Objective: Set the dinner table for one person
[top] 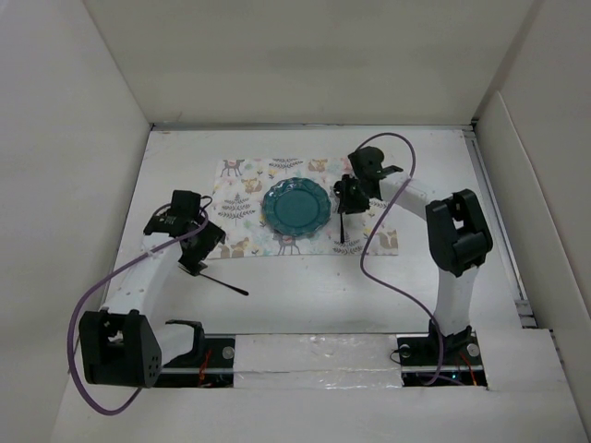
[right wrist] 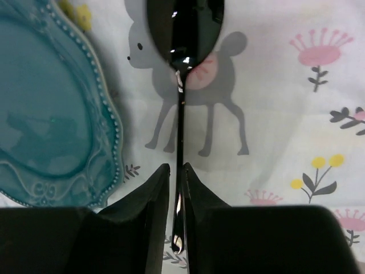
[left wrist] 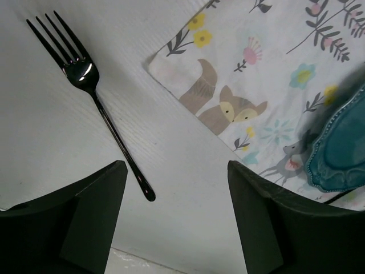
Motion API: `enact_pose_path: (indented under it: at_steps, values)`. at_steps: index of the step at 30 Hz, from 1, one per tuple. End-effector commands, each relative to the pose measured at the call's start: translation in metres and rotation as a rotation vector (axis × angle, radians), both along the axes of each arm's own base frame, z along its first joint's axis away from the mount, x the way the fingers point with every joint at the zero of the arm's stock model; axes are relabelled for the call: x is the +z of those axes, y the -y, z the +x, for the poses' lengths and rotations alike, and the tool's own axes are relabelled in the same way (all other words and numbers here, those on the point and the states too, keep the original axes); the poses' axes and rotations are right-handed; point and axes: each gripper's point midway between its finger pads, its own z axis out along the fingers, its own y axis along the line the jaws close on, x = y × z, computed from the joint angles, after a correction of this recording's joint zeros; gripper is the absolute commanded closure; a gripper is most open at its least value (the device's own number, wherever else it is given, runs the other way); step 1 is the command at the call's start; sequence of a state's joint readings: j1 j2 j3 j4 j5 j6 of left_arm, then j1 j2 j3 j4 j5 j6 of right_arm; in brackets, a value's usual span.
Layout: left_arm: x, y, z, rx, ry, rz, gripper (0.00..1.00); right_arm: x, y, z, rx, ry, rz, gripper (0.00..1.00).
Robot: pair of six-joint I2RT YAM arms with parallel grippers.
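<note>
The dinner table (top: 305,295) is a large plain white surface. A deer-print placemat (top: 249,208) lies on it with a teal plate (top: 295,206) in its middle. My right gripper (top: 348,198) is slightly open around the handle of a black spoon (top: 343,229), just right of the plate. In the right wrist view the gripper (right wrist: 177,171) straddles the handle and the spoon's bowl (right wrist: 183,28) lies over a printed deer, beside the plate (right wrist: 51,114). A black fork (top: 224,282) lies on the table, off the mat's near left corner. My left gripper (top: 192,265) is open and empty above it.
In the left wrist view the fork (left wrist: 91,91) lies to the left of my open gripper (left wrist: 175,171), with the placemat's corner (left wrist: 256,85) and the plate's rim (left wrist: 342,154) to the right. White walls enclose the table on three sides. Purple cables loop from both arms.
</note>
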State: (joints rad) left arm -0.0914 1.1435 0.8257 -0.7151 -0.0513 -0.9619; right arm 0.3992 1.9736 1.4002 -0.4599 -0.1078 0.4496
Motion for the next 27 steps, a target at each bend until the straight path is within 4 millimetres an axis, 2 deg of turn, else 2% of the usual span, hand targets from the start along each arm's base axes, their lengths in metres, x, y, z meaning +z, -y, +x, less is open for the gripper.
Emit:
enact_pose_path:
  at_steps: [1, 4, 5, 7, 8, 11, 12, 14, 15, 19, 21, 22, 27]
  values:
    - [-0.01, 0.001, -0.018, 0.043, -0.089, -0.015, 0.32, 0.035, -0.012, 0.013, 0.001, 0.102, 0.002, 0.63]
    - [-0.018, -0.007, -0.02, 0.087, -0.13, 0.02, 0.39, 0.051, -0.018, 0.008, 0.014, 0.128, 0.012, 0.48]
    - [-0.022, -0.009, -0.022, 0.112, -0.144, 0.029, 0.42, 0.063, -0.017, 0.008, 0.011, 0.154, 0.02, 0.45]
    - [-0.033, -0.01, -0.025, 0.132, -0.183, 0.035, 0.45, 0.074, -0.018, 0.002, 0.02, 0.167, 0.014, 0.38]
    - [-0.038, -0.01, -0.028, 0.138, -0.203, 0.036, 0.47, 0.088, -0.02, -0.001, 0.029, 0.19, 0.025, 0.37]
    - [-0.053, -0.01, -0.04, 0.166, -0.267, 0.036, 0.5, 0.106, -0.022, -0.01, 0.046, 0.222, 0.043, 0.35]
    - [-0.056, -0.011, -0.045, 0.174, -0.287, 0.041, 0.51, 0.121, -0.024, -0.015, 0.053, 0.252, 0.058, 0.35]
    - [-0.059, -0.01, -0.049, 0.185, -0.302, 0.036, 0.52, 0.131, -0.022, -0.018, 0.053, 0.273, 0.065, 0.35]
    - [-0.057, -0.01, -0.05, 0.192, -0.3, 0.031, 0.53, 0.139, -0.02, -0.021, 0.053, 0.291, 0.071, 0.35]
    - [-0.054, -0.012, -0.046, 0.224, -0.254, 0.032, 0.53, 0.149, -0.017, -0.027, 0.055, 0.306, 0.078, 0.36]
    - [-0.06, -0.013, -0.048, 0.241, -0.264, 0.035, 0.54, 0.156, -0.018, -0.03, 0.058, 0.321, 0.097, 0.36]
    - [-0.062, -0.013, -0.047, 0.242, -0.268, 0.037, 0.55, 0.168, -0.016, -0.03, 0.055, 0.344, 0.118, 0.36]
    - [-0.081, -0.015, -0.049, 0.248, -0.325, 0.061, 0.57, 0.2, -0.008, -0.033, 0.042, 0.403, 0.169, 0.37]
